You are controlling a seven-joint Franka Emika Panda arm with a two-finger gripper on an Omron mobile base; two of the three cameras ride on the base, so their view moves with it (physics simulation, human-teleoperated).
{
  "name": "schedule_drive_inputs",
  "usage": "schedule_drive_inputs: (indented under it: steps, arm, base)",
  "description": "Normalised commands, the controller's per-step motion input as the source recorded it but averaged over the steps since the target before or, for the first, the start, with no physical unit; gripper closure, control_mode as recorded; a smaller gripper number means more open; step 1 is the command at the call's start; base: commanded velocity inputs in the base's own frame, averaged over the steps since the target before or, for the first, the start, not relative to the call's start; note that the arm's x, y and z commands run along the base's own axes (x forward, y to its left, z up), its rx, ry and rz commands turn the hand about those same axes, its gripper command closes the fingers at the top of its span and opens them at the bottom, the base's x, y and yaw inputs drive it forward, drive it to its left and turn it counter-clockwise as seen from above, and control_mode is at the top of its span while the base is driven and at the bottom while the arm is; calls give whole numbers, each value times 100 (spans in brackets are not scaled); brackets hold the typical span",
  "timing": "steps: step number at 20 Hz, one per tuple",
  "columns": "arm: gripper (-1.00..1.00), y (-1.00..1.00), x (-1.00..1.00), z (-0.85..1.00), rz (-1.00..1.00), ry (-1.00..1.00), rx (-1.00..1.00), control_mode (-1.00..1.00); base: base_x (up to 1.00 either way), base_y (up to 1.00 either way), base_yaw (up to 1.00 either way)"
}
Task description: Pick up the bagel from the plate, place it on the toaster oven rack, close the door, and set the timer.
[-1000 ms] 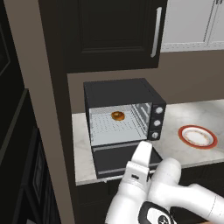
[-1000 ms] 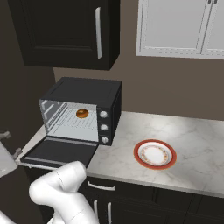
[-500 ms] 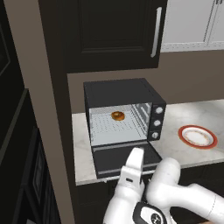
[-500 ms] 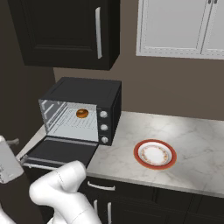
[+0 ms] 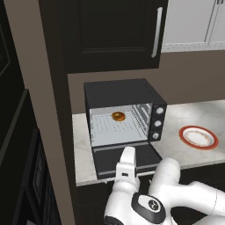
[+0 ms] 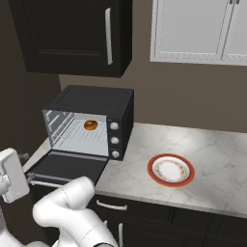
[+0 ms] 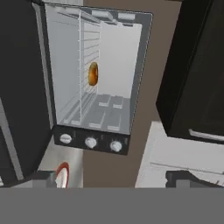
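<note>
Bagel (image 5: 117,116) sits on toaster oven rack (image 5: 112,127), towards back of cavity, approx centred L-R; also seen as small golden ring in right base view (image 6: 90,125) and edge-on in rolled hand view (image 7: 92,74). Rack bars (image 6: 87,136) visible under and in front of it, thin silver lines across pale interior.

Door (image 5: 127,159) hangs fully open, lying flat out over counter edge, dark inner face up. In right base view door (image 6: 67,166) shows as flat black panel w/ silver bar handle along near edge. In hand view door (image 7: 22,92) appears as dark slab at left of frame, next to open cavity.

Three silver knobs (image 5: 157,123) stacked on oven's right front panel; same three (image 6: 114,140) in right base view, and in a row (image 7: 90,142) below cavity in hand view.

Plate (image 5: 198,137) on marble counter (image 5: 178,121), well right of oven, white w/ red-orange rim, nothing on it. Right base view: plate (image 6: 171,170) apart from oven, nearer counter front. Sliver of red rim (image 7: 62,175) at bottom left of hand view.

Gripper (image 7: 113,178) wide apart, nothing between tips; fingertips (image 7: 43,177) just poking up at bottom, facing oven from out front. Hand (image 5: 125,163) in left base view overlaps front edge of open door; contact w/ door can't be told. In right base view, white hand (image 6: 12,174) at far left, beside door's left end.

Dark upper cabinet (image 5: 112,33) w/ silver handle above oven; white cabinets (image 6: 198,29) further right.
</note>
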Motion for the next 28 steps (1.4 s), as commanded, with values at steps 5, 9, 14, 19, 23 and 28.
schedule_drive_inputs:
  steps: [5, 9, 14, 19, 23, 28]
  arm:
    - [-100, 24, 12, -62, 9, 18, -2, -100]
    - [-100, 31, 13, -78, 5, 11, -4, -100]
    - [-100, 25, 33, -57, 0, 14, -4, -100]
    - [-100, 25, 36, -35, 0, 7, -1, -100]
    - [-100, 26, 40, -33, 0, 1, 0, -100]
    - [-100, 30, 45, -48, 0, 0, 0, -100]
  base:
    - [0, 0, 0]
    - [0, 0, 0]
    - [0, 0, 0]
    - [0, 0, 0]
    - [0, 0, 0]
    - [0, 0, 0]
